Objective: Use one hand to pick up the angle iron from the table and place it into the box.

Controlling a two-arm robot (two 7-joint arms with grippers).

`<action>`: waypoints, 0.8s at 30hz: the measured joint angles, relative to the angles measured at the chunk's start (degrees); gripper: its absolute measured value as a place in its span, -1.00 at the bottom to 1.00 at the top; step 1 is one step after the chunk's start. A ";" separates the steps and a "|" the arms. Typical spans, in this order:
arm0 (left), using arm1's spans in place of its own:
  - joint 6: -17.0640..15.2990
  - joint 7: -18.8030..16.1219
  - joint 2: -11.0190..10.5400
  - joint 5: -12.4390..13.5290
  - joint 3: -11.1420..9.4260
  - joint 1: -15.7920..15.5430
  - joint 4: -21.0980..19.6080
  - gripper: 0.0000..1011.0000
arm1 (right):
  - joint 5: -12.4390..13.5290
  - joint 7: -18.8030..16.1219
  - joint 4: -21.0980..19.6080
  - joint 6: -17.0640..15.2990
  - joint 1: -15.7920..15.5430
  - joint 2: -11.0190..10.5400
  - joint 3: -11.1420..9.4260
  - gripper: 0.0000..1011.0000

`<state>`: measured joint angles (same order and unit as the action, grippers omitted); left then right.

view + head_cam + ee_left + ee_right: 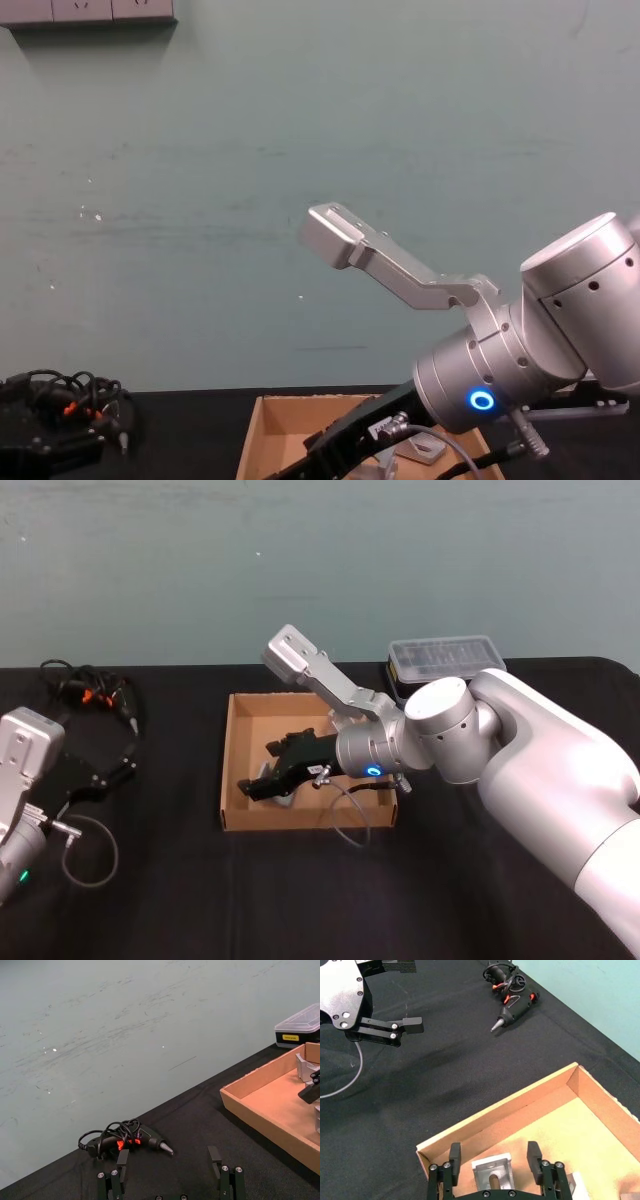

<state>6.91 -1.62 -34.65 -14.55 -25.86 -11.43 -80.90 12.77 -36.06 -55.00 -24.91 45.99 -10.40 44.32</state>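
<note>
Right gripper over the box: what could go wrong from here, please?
1. The right gripper is open with the angle iron lying between its fingers on the box floor; rising carelessly, a finger might catch the bracket and drag it.
2. It works close to the box's near wall, so pulling back low could push the light cardboard across the table.

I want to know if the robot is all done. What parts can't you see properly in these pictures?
- Head view: the right gripper covers the angle iron inside the box, so whether it touches the metal is hidden.
- Right wrist view: the angle iron runs off the picture's edge.
- Chest view: the box floor is cut off by the edge and blocked by the right arm.
- Left wrist view: the left gripper is cut off at the edge.
</note>
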 joint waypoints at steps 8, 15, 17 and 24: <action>0.00 0.00 0.00 0.00 0.00 0.00 0.00 0.98 | 0.05 0.00 -0.05 0.03 -0.04 -0.04 -0.01 0.98; 0.00 0.00 0.00 0.00 0.00 0.00 0.00 0.98 | 1.49 -0.46 -3.36 2.98 -2.34 -1.29 -2.66 0.98; 0.00 0.00 0.00 0.00 0.00 0.00 0.00 0.98 | 2.28 -0.58 -4.73 4.37 -3.30 -1.89 -3.61 0.98; 0.00 0.00 0.00 0.00 0.00 0.00 0.00 0.98 | 5.57 -0.48 -12.44 12.39 -9.08 -5.73 -7.50 0.98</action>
<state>6.91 -1.62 -34.65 -14.55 -25.86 -11.43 -80.90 18.34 -36.54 -67.44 -12.51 36.91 -16.13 36.82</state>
